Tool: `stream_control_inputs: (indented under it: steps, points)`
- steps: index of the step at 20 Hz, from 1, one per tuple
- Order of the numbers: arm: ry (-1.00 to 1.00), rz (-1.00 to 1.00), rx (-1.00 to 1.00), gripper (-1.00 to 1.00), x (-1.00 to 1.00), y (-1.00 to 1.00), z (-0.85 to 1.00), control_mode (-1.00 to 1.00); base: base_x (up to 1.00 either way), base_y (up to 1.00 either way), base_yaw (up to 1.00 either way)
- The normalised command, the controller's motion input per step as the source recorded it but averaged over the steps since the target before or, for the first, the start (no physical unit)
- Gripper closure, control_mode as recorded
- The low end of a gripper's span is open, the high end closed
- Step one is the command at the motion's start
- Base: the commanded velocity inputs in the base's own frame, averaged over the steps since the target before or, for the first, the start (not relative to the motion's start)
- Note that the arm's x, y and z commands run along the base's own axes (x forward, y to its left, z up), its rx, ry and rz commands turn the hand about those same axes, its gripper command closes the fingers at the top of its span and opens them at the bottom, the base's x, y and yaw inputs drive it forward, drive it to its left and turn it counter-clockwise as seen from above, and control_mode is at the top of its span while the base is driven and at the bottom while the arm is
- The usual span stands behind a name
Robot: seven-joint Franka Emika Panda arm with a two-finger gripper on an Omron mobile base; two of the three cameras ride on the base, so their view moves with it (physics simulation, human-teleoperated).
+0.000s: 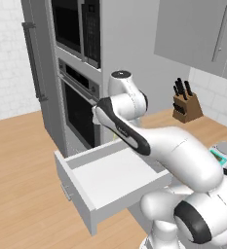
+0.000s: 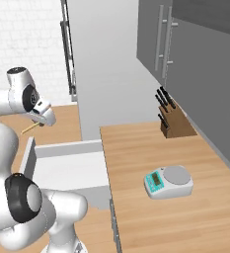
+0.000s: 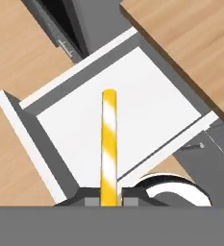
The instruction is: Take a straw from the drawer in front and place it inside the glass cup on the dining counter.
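Gripper (image 3: pixel 108 198) clamped on straw (image 3: pixel 108 144), held above the open drawer (image 3: pixel 118 125), white inside bare: pick looks done, carry step in hand; next move calls for turning toward the dining counter and finding the cup.

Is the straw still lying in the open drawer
No, the straw is clamped between the gripper's fingertips, held up above the drawer's bare white floor.

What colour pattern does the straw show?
Yellow with white diagonal stripes; the straw shows best in the hand view, above the open drawer.
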Motion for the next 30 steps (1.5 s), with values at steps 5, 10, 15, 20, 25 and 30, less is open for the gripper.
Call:
stream_control_inputs:
  steps: [5,10,15,20,25,30]
  points:
    - [-0.2,0.25,0.0,1.0,-0.57,-0.14,0.17,-1.0,0.0,0.0,0.0]
    - [-0.32,0.24,0.0,1.0,-0.67,-0.24,0.24,-1.0,0.0,0.0,0.0]
    - [-0.32,0.26,0.0,1.0,-0.57,-0.33,0.27,-1.0,0.0,0.0,0.0]
    - [-0.11,0.25,0.01,1.0,-0.2,-0.34,0.14,-1.0,0.0,0.0,0.0]
    - [0.01,0.04,0.0,1.0,0.0,-0.02,0.0,-1.0,0.0,0.0,0.0]
    - [0.0,0.01,-0.01,1.0,-0.09,0.02,-0.03,-1.0,0.0,0.0,0.0]
